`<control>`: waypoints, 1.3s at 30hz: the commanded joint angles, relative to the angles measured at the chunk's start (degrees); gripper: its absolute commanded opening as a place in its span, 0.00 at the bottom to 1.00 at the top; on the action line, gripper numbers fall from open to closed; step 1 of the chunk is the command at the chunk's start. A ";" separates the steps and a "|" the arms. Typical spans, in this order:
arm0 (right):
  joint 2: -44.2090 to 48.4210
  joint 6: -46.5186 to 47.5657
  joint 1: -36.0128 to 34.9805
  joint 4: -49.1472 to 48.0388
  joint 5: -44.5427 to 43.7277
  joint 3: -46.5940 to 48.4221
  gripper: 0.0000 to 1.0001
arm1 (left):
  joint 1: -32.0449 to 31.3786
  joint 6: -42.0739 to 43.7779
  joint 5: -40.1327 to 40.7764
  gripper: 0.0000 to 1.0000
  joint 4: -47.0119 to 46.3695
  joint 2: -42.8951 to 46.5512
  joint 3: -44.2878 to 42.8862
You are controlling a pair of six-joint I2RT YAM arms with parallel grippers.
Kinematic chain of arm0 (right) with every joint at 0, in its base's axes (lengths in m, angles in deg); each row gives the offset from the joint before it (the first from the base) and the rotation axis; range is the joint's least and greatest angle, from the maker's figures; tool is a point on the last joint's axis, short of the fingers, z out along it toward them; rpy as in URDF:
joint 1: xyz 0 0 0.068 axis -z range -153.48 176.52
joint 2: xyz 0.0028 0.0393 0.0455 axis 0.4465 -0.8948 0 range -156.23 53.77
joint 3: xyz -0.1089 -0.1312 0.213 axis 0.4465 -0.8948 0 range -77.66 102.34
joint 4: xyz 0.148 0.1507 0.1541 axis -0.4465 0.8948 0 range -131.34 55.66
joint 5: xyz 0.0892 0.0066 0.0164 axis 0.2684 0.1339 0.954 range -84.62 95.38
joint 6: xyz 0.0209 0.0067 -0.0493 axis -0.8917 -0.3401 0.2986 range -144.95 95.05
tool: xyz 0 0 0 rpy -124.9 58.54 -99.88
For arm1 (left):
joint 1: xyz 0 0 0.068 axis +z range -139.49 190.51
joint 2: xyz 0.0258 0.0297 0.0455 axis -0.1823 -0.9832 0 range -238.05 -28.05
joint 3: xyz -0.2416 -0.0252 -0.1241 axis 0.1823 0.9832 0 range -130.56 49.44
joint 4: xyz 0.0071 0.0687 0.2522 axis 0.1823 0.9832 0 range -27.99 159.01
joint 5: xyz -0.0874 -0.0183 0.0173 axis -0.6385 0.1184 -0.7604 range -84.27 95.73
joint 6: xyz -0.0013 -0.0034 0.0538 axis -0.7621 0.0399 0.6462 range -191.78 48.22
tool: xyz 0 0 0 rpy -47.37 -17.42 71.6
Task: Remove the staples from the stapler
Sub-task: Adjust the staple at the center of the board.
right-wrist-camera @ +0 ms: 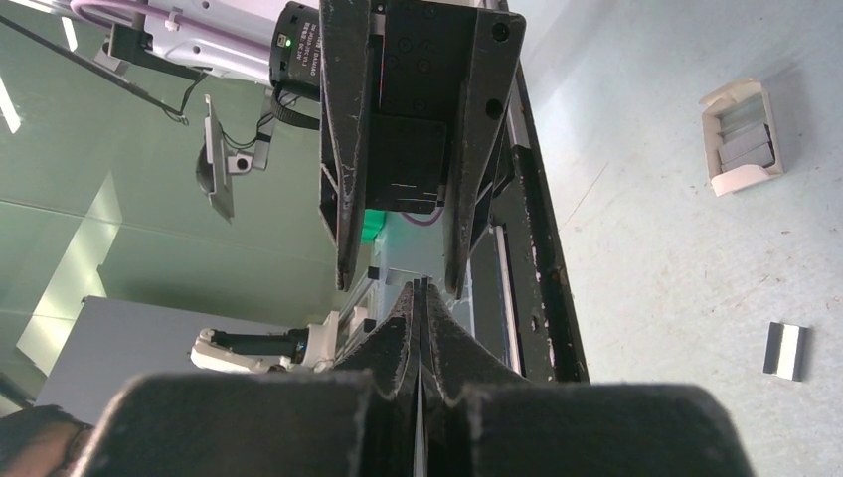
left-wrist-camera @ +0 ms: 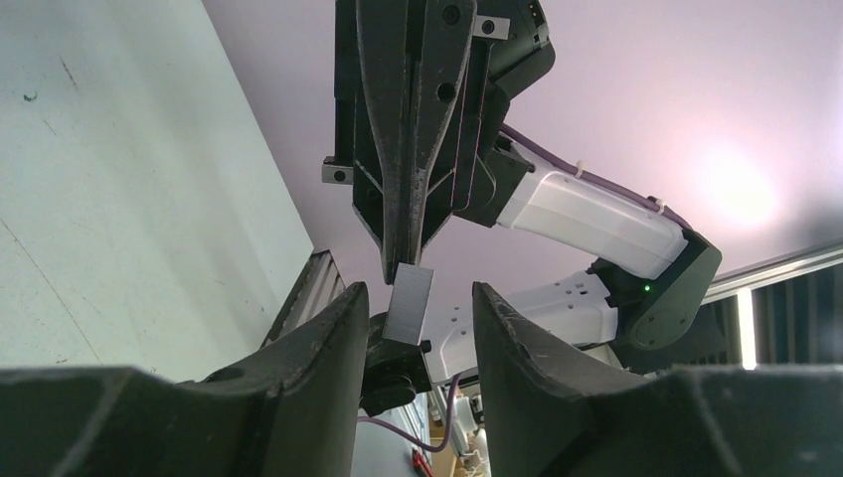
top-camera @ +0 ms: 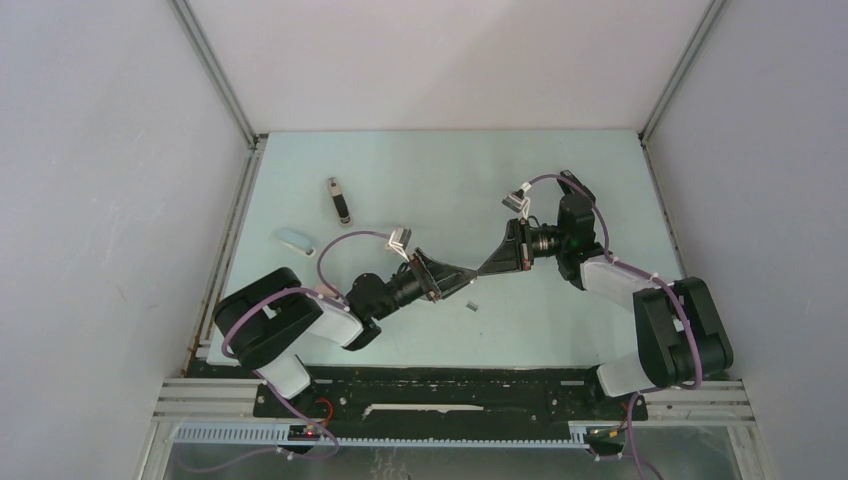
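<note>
TOP EXTERNAL: Two arms meet tip to tip over the middle of the pale table [top-camera: 560,170]. The left gripper [top-camera: 466,272] and right gripper [top-camera: 484,269] point at each other. The stapler [top-camera: 340,200] lies flat well apart from both, toward the far left of the table. Near it, closer to the left edge, sits a small pale box [top-camera: 294,238]; its contents cannot be made out from here. A loose strip [top-camera: 472,303] lies on the table just below the meeting grippers.

LEFT WRIST: The right gripper [left-wrist-camera: 402,260] reaches down from above, jaws pressed together on the top end of a short grey staple strip [left-wrist-camera: 409,308]. The strip hangs between the left gripper's [left-wrist-camera: 420,298] own dark fingers [left-wrist-camera: 333,348]. These stand moderately apart on either side of it, with a gap showing on each side.

RIGHT WRIST: The right gripper [right-wrist-camera: 420,298] has its fingers closed flat against each other, and the strip between them is too thin to pick out. The left gripper [right-wrist-camera: 398,283] faces it with jaws spread around the closed tips. On the table to the right, the box [right-wrist-camera: 744,179] stands open, a white carton with grey blocks of staples [right-wrist-camera: 746,139] packed inside. The loose strip [right-wrist-camera: 785,350] lies nearer, apart from the box.
</note>
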 commanded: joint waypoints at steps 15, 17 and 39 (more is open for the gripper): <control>-0.15 -0.92 0.48 -2.27 0.54 -0.21 0.00 | 0.34 -0.05 -1.75 0.21 -2.15 1.49 -1.18; -0.17 -0.86 0.61 -2.22 0.54 -0.21 0.00 | 0.32 0.11 -1.91 0.19 -2.15 1.48 -1.13; 4.06 6.59 4.64 0.27 5.32 -0.21 0.43 | 2.36 3.55 -1.55 0.15 -2.09 6.71 6.21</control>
